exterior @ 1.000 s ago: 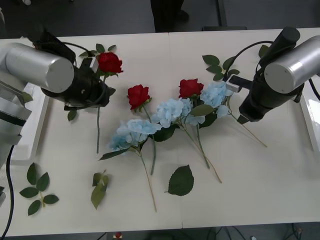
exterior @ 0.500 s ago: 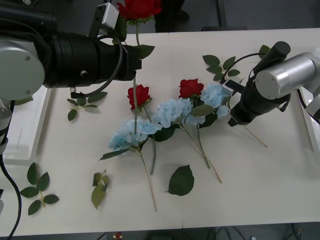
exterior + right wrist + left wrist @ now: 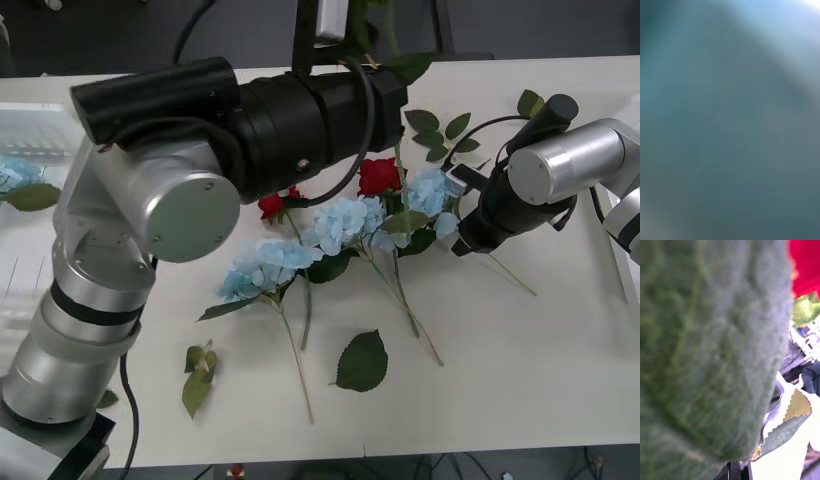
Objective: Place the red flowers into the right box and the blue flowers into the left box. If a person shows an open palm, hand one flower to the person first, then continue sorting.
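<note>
left gripper (image 3: 385,75) has swung up toward desk's far edge, pinching a red rose (image 3: 805,266) stem; right gripper (image 3: 468,232) at blue flowers (image 3: 432,190), closure unclear. headed for right box.

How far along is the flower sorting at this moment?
Early. Done: one blue flower lies in the left box. In hand: the left arm carries a red rose raised over the table's far side; the right gripper is low at a blue flower. Left: two red roses and three blue flowers on the table.
</note>
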You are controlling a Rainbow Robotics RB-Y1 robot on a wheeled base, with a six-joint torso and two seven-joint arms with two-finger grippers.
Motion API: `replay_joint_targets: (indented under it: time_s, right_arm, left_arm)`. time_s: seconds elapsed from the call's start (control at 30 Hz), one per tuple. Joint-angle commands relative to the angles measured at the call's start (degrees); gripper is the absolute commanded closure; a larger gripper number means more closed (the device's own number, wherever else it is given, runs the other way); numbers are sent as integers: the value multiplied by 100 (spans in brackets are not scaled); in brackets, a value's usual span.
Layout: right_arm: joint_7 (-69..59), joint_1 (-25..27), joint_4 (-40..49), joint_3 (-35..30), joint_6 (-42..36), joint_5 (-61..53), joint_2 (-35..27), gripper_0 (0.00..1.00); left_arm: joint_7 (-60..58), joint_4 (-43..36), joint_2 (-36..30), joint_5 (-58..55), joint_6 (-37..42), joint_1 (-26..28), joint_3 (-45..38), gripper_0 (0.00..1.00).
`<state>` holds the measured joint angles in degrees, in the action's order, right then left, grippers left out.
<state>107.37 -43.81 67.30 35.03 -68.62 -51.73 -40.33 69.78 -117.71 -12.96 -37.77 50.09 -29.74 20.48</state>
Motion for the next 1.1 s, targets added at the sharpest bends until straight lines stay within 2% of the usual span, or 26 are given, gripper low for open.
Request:
replay_joint_targets:
  time_s: [0.03, 0.17, 0.3, 0.5, 0.7, 0.93, 1.1]
  right_arm:
    - [302, -75, 213, -92, -169, -602, -283, 0]
    - [943, -128, 240, -752, -828, -1428, -538, 0]
    - [1523, -146, 240, -1323, -1505, -2491, -889, 0]
    - [1743, -146, 222, -1340, -1927, -3897, -1373, 0]
    - [1849, -146, 213, -1340, -2331, -4390, -1583, 0]
    - [1814, -154, -165, -1340, -2946, -5585, -1443, 0]
    - [1743, -146, -174, -1332, -2946, -6156, -1126, 0]
  left_arm:
    - [89, 433, 435, 736, -1142, 30, 694, 100]
    - [27, 916, 497, 947, -2030, 39, 1019, 100]
    - [18, 969, 541, 956, -2092, 39, 1019, 100]
    - [9, 960, 541, 912, -2092, 39, 1019, 100]
    - [9, 960, 541, 912, -2092, 39, 1019, 100]
    - [9, 960, 541, 912, -2092, 39, 1019, 100]
    - [9, 960, 541, 912, -2092, 39, 1019, 100]
